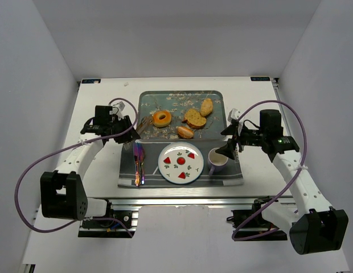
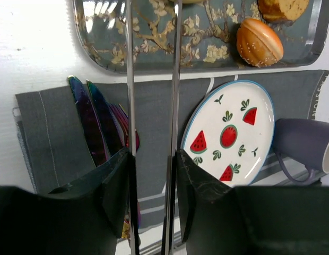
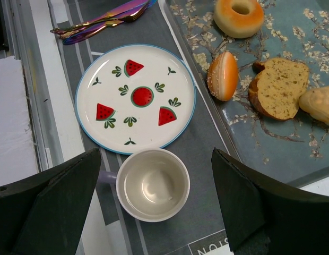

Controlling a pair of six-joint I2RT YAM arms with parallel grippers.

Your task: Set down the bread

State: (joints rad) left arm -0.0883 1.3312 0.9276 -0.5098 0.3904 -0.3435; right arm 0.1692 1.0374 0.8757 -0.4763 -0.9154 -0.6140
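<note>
The bread, a golden-orange ring, lies on the patterned tray; it also shows in the right wrist view and is mostly out of the left wrist view. My left gripper is shut on metal tongs, whose tips reach over the tray's left edge, just left of the ring and apart from it. The watermelon plate sits bare on the grey placemat. My right gripper is open and empty above the mug.
An oval roll and brown bread slices share the tray. An empty mug stands right of the plate. Iridescent cutlery lies left of it.
</note>
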